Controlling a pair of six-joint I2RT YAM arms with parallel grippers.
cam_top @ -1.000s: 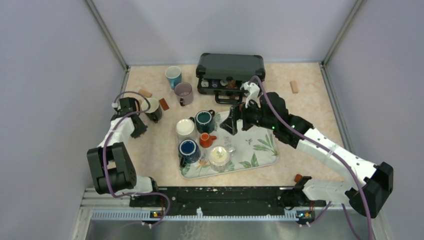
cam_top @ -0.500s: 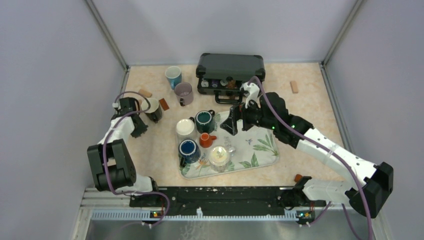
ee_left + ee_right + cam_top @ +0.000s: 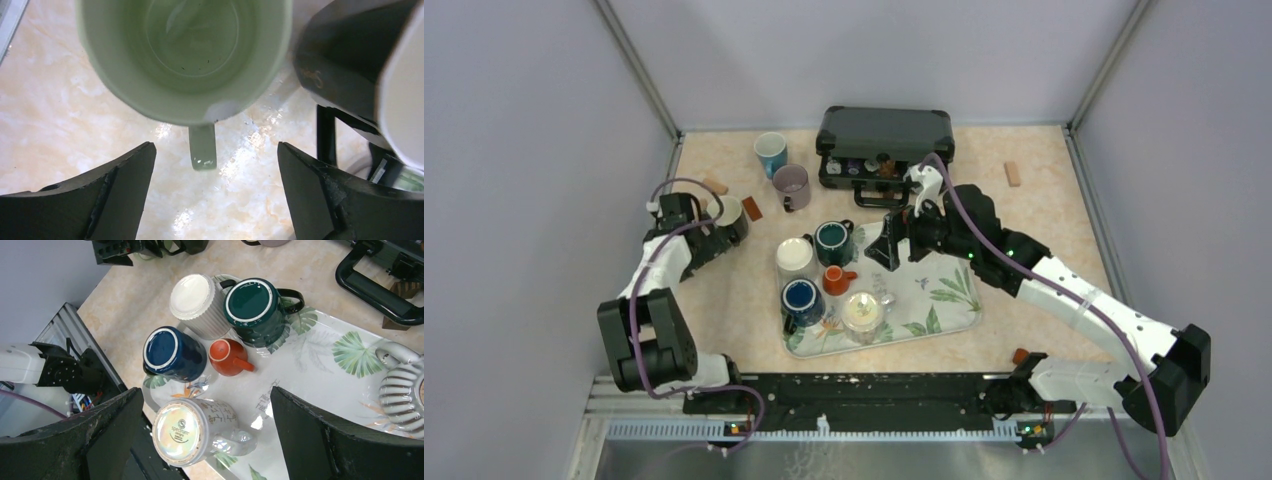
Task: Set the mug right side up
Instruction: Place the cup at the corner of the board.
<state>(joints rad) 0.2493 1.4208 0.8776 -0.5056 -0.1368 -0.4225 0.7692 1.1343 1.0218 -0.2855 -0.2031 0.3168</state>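
The mug [image 3: 729,216], dark outside and pale green inside, stands mouth up on the table at the far left. In the left wrist view its interior [image 3: 190,50] fills the top and its handle [image 3: 203,148] points toward the camera. My left gripper [image 3: 215,150] is open, with a finger on each side of the handle and clear of it; from above the left gripper [image 3: 712,233] sits just beside the mug. My right gripper [image 3: 206,390] hangs open above the tray [image 3: 320,365], holding nothing; from above the right gripper [image 3: 886,245] is over the tray's far edge.
On the tray several mugs stand upside down: white ribbed [image 3: 192,297], dark green [image 3: 252,302], navy [image 3: 167,350], small orange [image 3: 227,352], iridescent [image 3: 187,432]. A blue mug [image 3: 771,152], a mauve mug [image 3: 791,185] and a black case [image 3: 884,135] stand at the back.
My left gripper's jaws have opened wide and let go of the mug's handle; the mug stays standing upright. The right arm has not moved.
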